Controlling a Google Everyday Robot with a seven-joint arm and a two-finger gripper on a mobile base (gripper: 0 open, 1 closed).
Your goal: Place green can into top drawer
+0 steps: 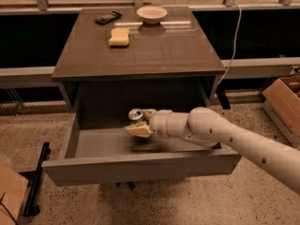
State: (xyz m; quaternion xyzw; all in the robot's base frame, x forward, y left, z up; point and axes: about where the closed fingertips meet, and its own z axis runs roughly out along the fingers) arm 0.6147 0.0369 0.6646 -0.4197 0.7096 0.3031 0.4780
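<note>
The top drawer (140,168) is pulled out wide below the table top, showing its pale grey inside. My gripper (139,123) reaches in from the right on a white arm and is opening around the green can (136,116). Only the can's silver top shows well; its body is mostly hidden by my fingers (137,131). The can is upright, inside the drawer near its middle, low over or on the drawer floor; I cannot tell which.
On the table top (154,55) lie a yellow sponge (119,37), a black remote (108,18) and a pale bowl (151,14). A cardboard box (283,102) stands on the floor at the right. A black pole (36,179) lies at the left.
</note>
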